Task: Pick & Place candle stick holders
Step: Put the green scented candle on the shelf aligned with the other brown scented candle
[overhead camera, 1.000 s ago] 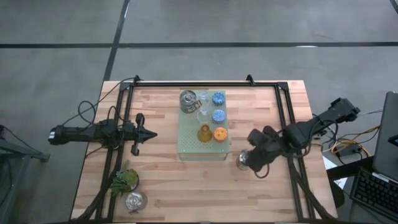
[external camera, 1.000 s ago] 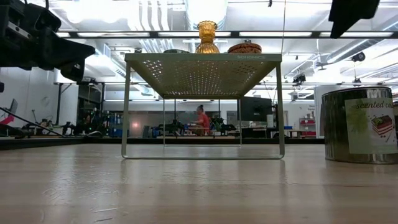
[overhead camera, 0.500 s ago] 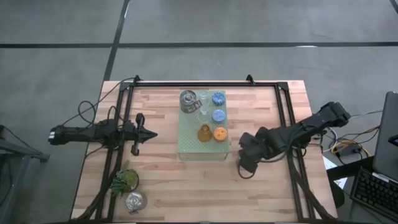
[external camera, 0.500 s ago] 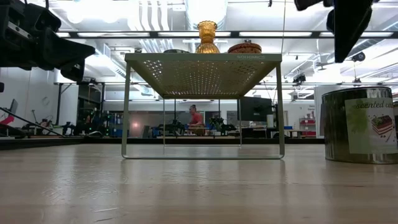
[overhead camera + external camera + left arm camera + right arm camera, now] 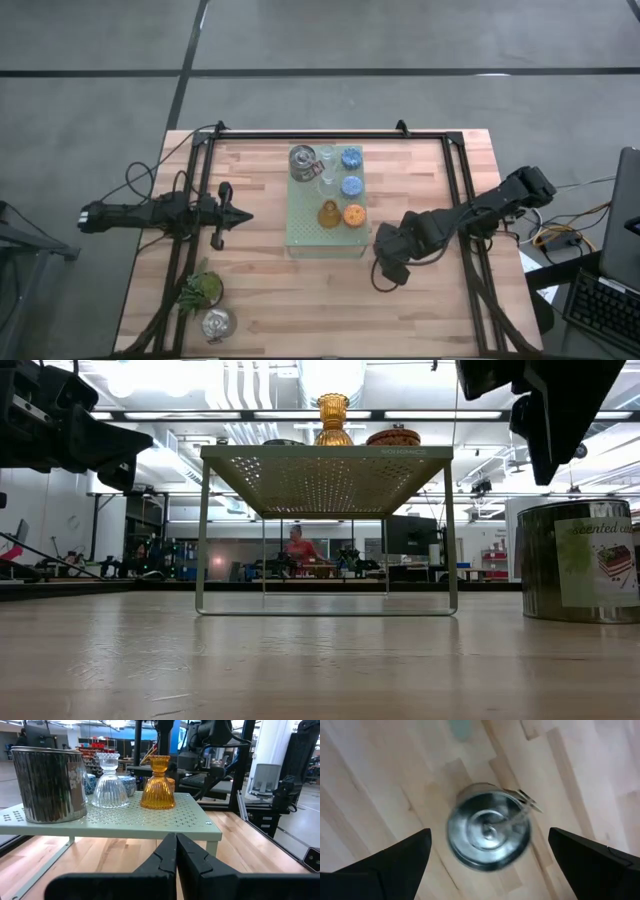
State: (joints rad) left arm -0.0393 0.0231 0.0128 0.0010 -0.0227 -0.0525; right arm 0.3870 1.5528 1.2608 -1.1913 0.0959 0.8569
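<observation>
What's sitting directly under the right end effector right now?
A silver tin holder stands on the bare wooden table, centred between the open right end effector's fingers. In the high view the arm covers it.

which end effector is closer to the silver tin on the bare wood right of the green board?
Right. The right end effector hangs open directly above the silver tin. The left end effector, shut, sits across the table, on the far side of the green board.
</observation>
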